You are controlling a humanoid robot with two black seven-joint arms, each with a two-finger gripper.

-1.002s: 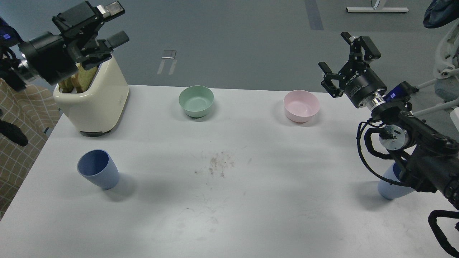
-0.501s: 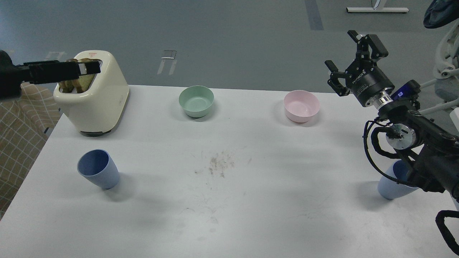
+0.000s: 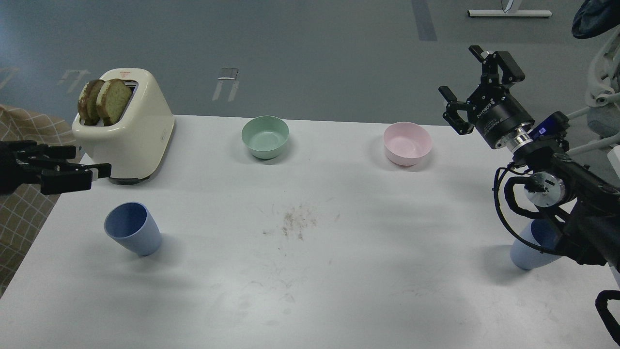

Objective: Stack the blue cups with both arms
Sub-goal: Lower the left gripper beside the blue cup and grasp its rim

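Observation:
One blue cup (image 3: 131,229) stands upright at the front left of the white table (image 3: 310,291). The other blue cup (image 3: 528,253) stands at the front right, partly hidden behind my right arm. My left gripper (image 3: 89,162) comes in high from the left edge, up and to the left of the left cup and in front of the toaster. Its fingers look apart and hold nothing. My right gripper (image 3: 477,72) is raised at the back right, beyond the pink bowl, open and empty, far from the right cup.
A cream toaster (image 3: 135,140) with two bread slices (image 3: 104,99) stands at the back left. A mint-green bowl (image 3: 265,136) and a pink bowl (image 3: 407,142) sit along the back. Scuff marks show mid-table. A checked cloth (image 3: 22,208) hangs at the left edge.
My left arm has swung down from above the toaster to above the table's left edge near the left cup. My right gripper has shifted slightly right. The cups have not moved.

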